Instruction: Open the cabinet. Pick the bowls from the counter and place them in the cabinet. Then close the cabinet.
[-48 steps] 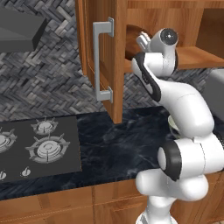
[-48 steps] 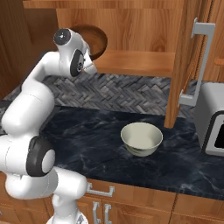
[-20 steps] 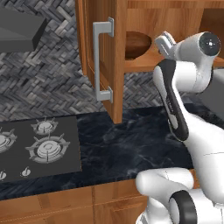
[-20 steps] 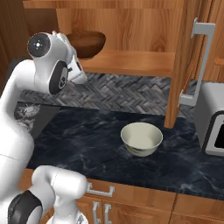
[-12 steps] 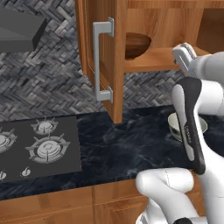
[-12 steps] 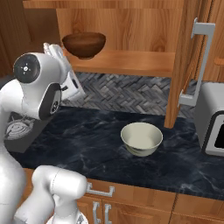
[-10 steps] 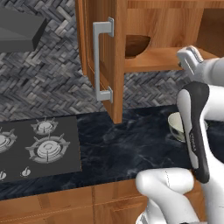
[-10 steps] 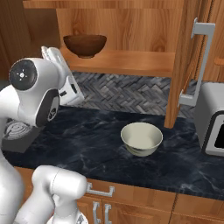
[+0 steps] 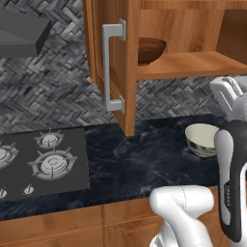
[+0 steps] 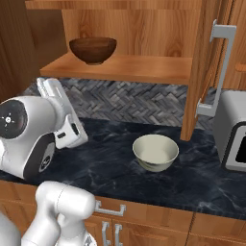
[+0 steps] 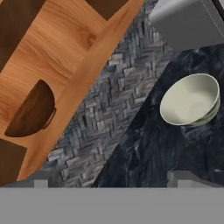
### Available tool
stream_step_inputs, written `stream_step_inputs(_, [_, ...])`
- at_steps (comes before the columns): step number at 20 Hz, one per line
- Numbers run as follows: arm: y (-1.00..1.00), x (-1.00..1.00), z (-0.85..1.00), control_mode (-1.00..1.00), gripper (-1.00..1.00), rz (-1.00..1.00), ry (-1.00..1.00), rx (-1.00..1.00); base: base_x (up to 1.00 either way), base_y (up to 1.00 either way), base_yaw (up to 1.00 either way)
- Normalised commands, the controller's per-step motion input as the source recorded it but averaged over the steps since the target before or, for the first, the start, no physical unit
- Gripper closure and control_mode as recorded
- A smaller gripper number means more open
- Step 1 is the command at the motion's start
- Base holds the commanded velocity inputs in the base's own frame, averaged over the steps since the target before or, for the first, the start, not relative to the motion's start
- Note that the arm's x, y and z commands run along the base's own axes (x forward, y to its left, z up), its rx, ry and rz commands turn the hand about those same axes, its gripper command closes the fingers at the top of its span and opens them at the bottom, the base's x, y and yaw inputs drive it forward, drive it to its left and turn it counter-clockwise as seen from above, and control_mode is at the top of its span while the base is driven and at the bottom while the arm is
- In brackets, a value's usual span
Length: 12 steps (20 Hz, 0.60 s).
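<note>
The cabinet (image 10: pixel 144 53) hangs on the wall with both doors swung open, its grey bar handles (image 9: pixel 113 67) standing out from the door edges, and the wooden bowl (image 10: pixel 92 50) sits upright on its shelf toward the left end (in the left base view it peeks from behind the open door). Below, the cream bowl (image 10: pixel 155 152) rests upright on the black marble counter (image 10: pixel 202 182), roughly under the right half of the shelf and well apart from the wooden one. Behind the counter runs a grey herringbone backsplash (image 10: pixel 139 103); a gas hob (image 9: pixel 41 161) is set into the worktop to the left under a grey hood (image 9: pixel 21 34), a silver toaster oven (image 10: pixel 234 132) stands to the right just beside the open right door, and wooden drawers (image 10: pixel 144 230) line the front below. The gripper (image 11: pixel 111 181) hangs in the air over the counter's left part, below the shelf, with its fingers spread wide and nothing between them; in the hand view the cream bowl lies up and to the right of the fingertips, apart from them, and the wooden bowl up and to the left.
</note>
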Motion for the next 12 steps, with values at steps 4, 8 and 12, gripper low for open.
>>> stream_step_inputs(4, [-0.06, 0.07, -0.44, -1.0, -1.0, -0.05, 0.26, 0.0, 0.0, 0.0, 0.0])
stream_step_inputs(8, [-0.15, 0.15, -0.43, -1.0, -1.0, -0.07, 0.3, 0.0, 0.0, 0.0, 0.0])
stream_step_inputs(12, [-0.25, 0.13, -0.36, -1.0, -1.0, -0.07, 0.23, 0.0, 0.0, 0.0, 0.0])
